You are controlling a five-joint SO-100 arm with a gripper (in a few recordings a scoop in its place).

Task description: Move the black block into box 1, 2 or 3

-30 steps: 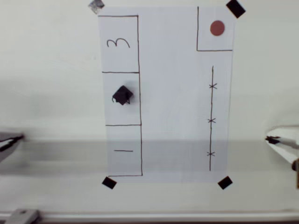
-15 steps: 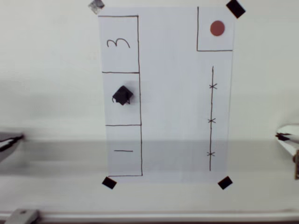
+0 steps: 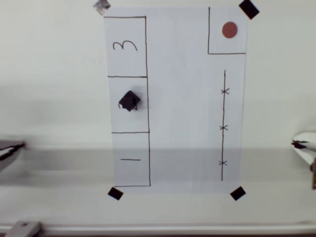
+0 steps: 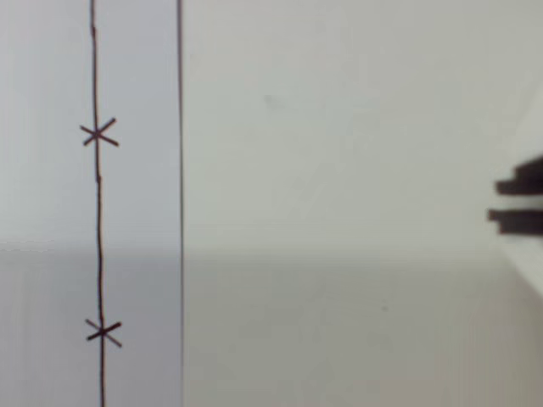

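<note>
The black block (image 3: 129, 100) sits on the white paper (image 3: 182, 108), inside the box (image 3: 128, 104) with the number 2. It covers most of that number, and one corner points up in the overhead view. It lies well inside the drawn lines, so the job looks done.

The gripper (image 3: 298, 144) is far away at the right edge of the overhead view, off the paper and well apart from the block. It holds nothing. I think it is parked there to be out of the way. Only its tip shows, but the fingers are closed.

The overhead view shows the whole paper: the boxes marked 3 and 1, the square with the red dot (image 3: 229, 29), and the black tape squares (image 3: 237, 193) that hold the corners down. The wrist view looks down close at the paper's edge, the drawn line with its crosses (image 4: 99, 134), and bare table (image 4: 339, 170). Dark finger tips (image 4: 517, 203) poke in at its right side.
</note>
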